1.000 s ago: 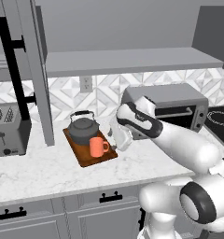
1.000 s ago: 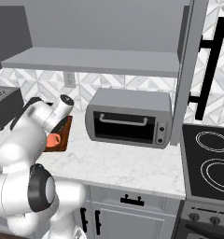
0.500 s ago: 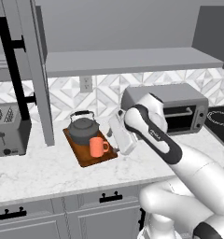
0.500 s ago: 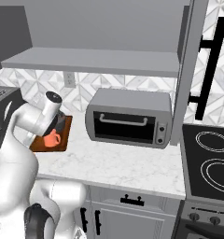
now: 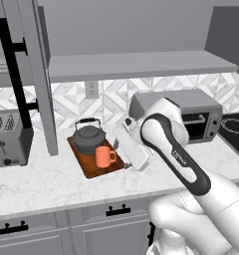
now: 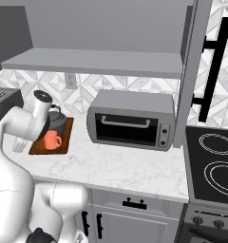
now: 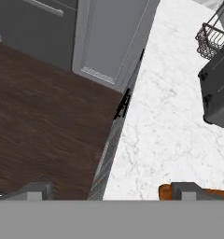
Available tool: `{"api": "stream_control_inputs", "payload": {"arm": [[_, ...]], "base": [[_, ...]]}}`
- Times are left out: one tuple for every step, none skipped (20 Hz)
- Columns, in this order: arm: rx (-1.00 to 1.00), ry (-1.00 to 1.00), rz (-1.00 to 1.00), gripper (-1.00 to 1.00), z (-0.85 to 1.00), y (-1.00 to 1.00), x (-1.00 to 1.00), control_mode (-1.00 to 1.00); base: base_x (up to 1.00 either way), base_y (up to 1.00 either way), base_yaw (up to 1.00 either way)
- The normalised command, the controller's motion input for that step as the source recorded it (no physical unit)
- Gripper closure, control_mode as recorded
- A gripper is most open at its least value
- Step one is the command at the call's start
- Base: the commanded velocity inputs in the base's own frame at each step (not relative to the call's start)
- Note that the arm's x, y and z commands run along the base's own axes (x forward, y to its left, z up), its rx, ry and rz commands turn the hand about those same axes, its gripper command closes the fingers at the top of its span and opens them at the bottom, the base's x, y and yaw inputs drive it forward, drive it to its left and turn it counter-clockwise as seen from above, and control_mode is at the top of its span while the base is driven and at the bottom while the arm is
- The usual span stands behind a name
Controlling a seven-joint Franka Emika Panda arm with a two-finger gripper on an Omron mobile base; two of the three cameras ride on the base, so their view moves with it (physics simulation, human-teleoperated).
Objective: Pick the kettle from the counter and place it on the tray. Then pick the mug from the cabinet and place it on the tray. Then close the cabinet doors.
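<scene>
Fingers (image 7: 37,190) are standing wide apart and holding nothing, angling down past the counter (image 7: 170,116) edge. The mug (image 5: 104,157) and kettle (image 5: 88,138) are sitting on the tray (image 5: 86,167) just beside them. Risk: swinging up toward the open cabinet doors (image 5: 37,79), the wrist could be clipping that squat dark kettle's thin arched handle, or nudging the small orange mug off the board.

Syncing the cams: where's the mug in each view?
Left base view: mug centre-left, on tray, in front of kettle.
Right base view: mug far left, on tray, beside the arm.
Hand view: cannot tell.
Shared landmark: toaster oven.
</scene>
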Motion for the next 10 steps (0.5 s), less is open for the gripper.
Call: {"api": "stream_control_inputs", "payload": {"arm": [[0.0, 0.0, 0.19, -1.0, 0.15, 0.09, -0.39, -1.0], [0.0, 0.0, 0.18, -1.0, 0.15, 0.09, -0.39, -1.0], [0.0, 0.0, 0.17, -1.0, 0.18, 0.12, -0.37, -1.0], [0.0, -0.03, 0.16, -1.0, 0.2, 0.19, -0.39, -1.0], [0.0, -0.07, 0.15, -1.0, 0.24, 0.29, -0.39, -1.0], [-0.02, -0.13, 0.14, -1.0, 0.3, 0.25, -0.39, -1.0], [-0.04, -0.14, 0.13, -1.0, 0.3, 0.31, -0.38, -1.0], [-0.05, -0.1, 0.12, -1.0, 0.32, 0.34, -0.31, -1.0], [-0.05, -0.09, 0.12, -1.0, 0.33, 0.32, -0.28, -1.0], [-0.06, -0.11, 0.13, -1.0, 0.35, 0.31, -0.3, -1.0]], "base": [[0.0, 0.0, 0.0], [0.0, 0.0, 0.0], [0.0, 0.0, 0.0], [0.0, 0.0, 0.0], [0.0, 0.0, 0.0], [0.0, 0.0, 0.0], [0.0, 0.0, 0.0], [0.0, 0.0, 0.0], [0.0, 0.0, 0.0], [0.0, 0.0, 0.0]]}}
